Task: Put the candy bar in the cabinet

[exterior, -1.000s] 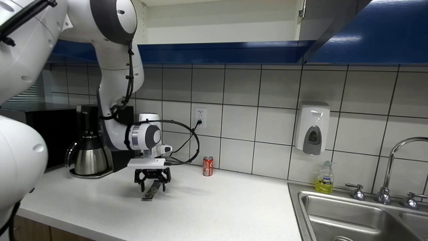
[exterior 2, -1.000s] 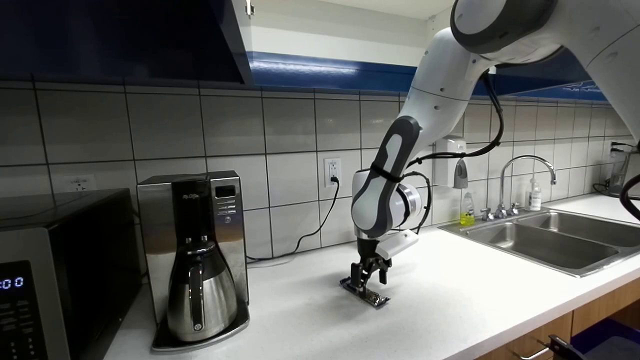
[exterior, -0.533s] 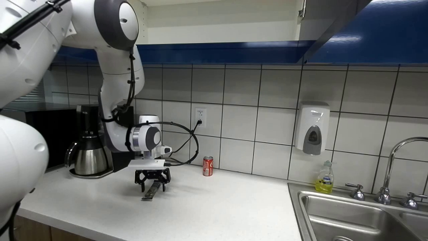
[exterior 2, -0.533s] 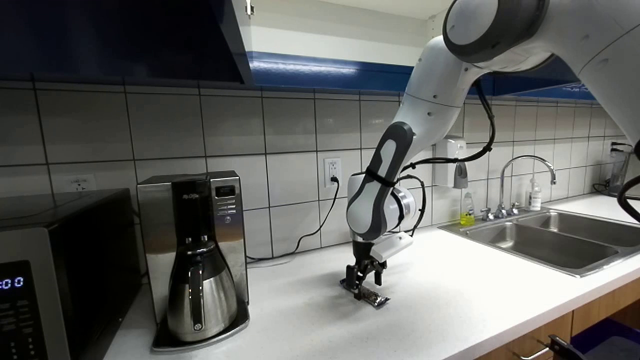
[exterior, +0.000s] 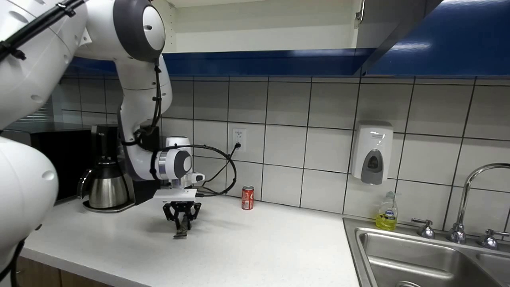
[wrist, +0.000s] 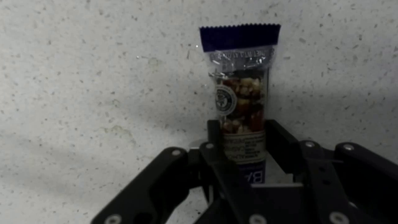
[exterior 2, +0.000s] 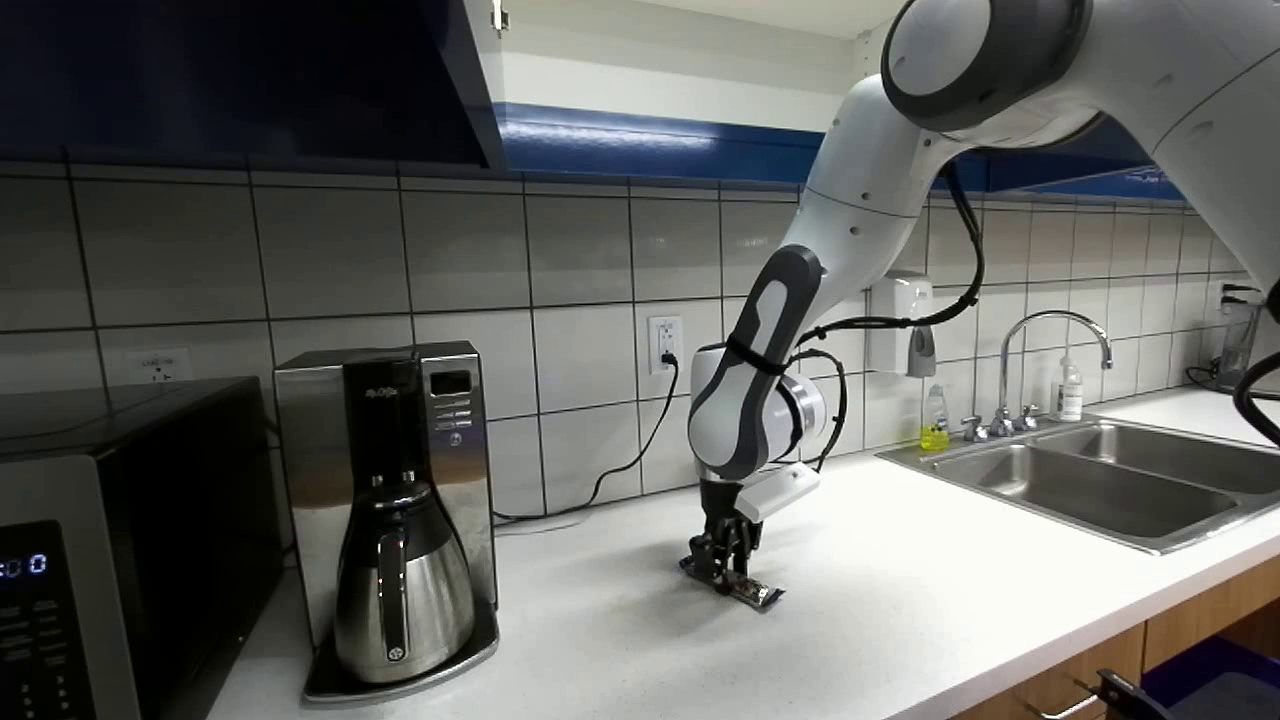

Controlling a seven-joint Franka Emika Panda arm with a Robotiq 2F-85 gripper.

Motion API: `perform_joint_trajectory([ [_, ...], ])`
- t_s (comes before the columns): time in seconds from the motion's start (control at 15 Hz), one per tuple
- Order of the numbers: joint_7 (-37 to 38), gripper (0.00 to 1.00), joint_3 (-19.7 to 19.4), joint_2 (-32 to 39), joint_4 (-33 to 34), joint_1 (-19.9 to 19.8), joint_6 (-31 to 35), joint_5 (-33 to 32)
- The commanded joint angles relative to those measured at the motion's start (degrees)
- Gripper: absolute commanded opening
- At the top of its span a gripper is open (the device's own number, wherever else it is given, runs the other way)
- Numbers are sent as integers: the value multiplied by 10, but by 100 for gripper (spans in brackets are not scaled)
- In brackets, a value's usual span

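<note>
The black two-fingered gripper (wrist: pixel 241 132) points down, its fingers (wrist: pixel 213 127) clamped on the long edges of a candy bar (wrist: pixel 244 102), a thin flat bar in a partly clear wrapper with a dark purple crimped end and a cream label. The bar lies flat beneath the gripper on a white speckled countertop (exterior: pixel 259 247); one end sticks out past the fingertips, the other is hidden in the wrist view. Well above the gripper hangs a deep-blue wall cabinet (exterior: pixel 259 63), open, its white inner walls showing. Behind the gripper, close to the white tiled wall (exterior: pixel 287 147), a small red can (exterior: pixel 247 198) stands upright. To one side of the gripper stands a black and steel coffee maker (exterior 2: pixel 460 480) with a steel carafe (exterior 2: pixel 438 590), and past it a black microwave (exterior 2: pixel 190 510). On the opposite side, well apart from the gripper, are a stainless steel double sink (exterior: pixel 356 247), a clear bottle of yellow liquid (exterior: pixel 386 217) and, on the wall, a white and grey soap dispenser (exterior: pixel 372 153).
</note>
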Motion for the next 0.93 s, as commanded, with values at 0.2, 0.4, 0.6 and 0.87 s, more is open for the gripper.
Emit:
perform_joint_trajectory([
  [0.2, 14, 8, -3, 9, 14, -1, -11, -7],
  [0.4, 13, 8, -2, 9, 14, -3, -11, -5],
  [0.6, 19, 8, -7, 0, 7, -1, -11, -7],
  [0.87, 23, 8, -10, -25, -12, -6, -9, -4],
])
